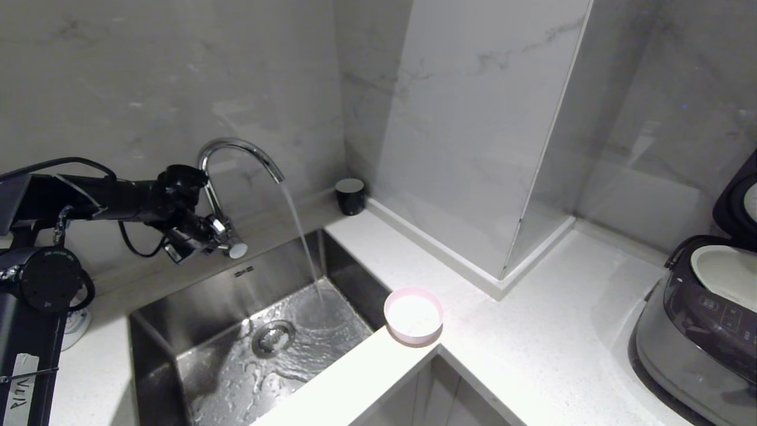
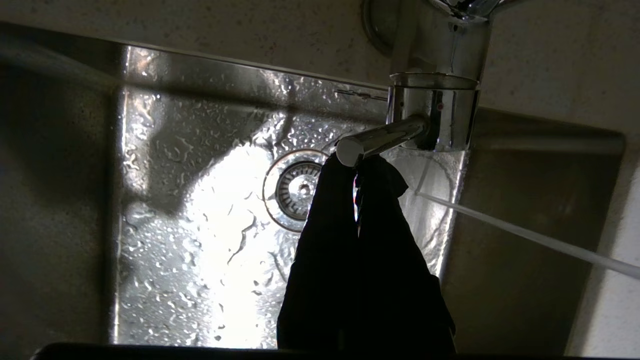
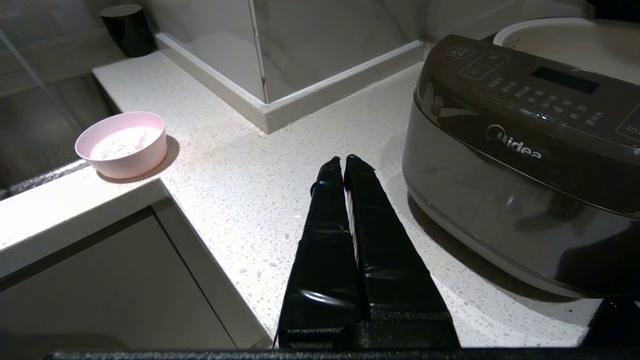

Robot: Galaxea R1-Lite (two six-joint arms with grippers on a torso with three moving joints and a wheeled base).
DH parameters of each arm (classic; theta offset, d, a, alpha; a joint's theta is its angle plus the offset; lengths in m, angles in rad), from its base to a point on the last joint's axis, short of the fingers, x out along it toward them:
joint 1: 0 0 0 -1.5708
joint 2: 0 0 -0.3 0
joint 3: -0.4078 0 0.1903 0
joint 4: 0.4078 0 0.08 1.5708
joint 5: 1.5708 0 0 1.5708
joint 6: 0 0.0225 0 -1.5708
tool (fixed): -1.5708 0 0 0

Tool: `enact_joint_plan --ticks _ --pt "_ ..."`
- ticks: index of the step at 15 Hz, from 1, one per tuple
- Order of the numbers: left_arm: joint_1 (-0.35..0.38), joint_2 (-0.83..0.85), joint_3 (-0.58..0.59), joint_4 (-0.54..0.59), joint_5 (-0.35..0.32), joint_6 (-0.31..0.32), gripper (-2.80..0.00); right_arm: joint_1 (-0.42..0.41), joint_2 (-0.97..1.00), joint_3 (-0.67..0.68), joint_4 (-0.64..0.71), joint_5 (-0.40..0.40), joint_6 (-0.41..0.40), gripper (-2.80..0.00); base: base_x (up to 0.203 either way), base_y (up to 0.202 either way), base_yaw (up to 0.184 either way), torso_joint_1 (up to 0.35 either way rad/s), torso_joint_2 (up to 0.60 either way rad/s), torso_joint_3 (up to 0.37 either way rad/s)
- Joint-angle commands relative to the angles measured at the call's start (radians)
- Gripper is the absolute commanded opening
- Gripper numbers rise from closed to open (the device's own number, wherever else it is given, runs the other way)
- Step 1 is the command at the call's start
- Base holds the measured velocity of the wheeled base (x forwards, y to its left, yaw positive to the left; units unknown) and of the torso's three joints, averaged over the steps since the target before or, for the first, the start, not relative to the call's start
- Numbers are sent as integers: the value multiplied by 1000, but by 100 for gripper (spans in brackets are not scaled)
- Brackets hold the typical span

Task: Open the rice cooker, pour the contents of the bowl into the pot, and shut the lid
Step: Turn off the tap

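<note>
Water is running while the left claw is working the faucet lever.

At the frame's left the left claw (image 1: 220, 244), fingers pressed together, is touching the faucet lever (image 1: 232, 247); it may be slipping off. The bowl (image 1: 413, 315) is sitting near the tabletop (image 1: 520, 343) edge by the sink (image 1: 195, 307), risking a knock. The rice cooker (image 1: 698, 331) is standing open at far right; the right claw (image 3: 344, 161), also together, is hanging idle.

A white speckled countertop (image 1: 520, 331) is wrapping round a steel sink (image 1: 236, 331) and carrying three things. The pink bowl (image 1: 413, 315) is sitting at the counter's inner corner, just beside the sink. The rice cooker (image 1: 698, 337) is standing at the far right — well apart from it. A small dark cup (image 1: 350, 196) is resting against the back wall.
</note>
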Motion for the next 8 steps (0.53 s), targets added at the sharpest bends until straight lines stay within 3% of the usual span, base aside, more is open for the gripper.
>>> enact_joint_plan --ticks 1,8 --pt "4 1 -1 -2 4 -31 -280 0 0 0 0 0 1 -280 0 0 0 0 0 0" --pt "15 13 0 -67 39 -52 -280 0 0 0 0 0 1 -280 0 0 0 0 0 0"
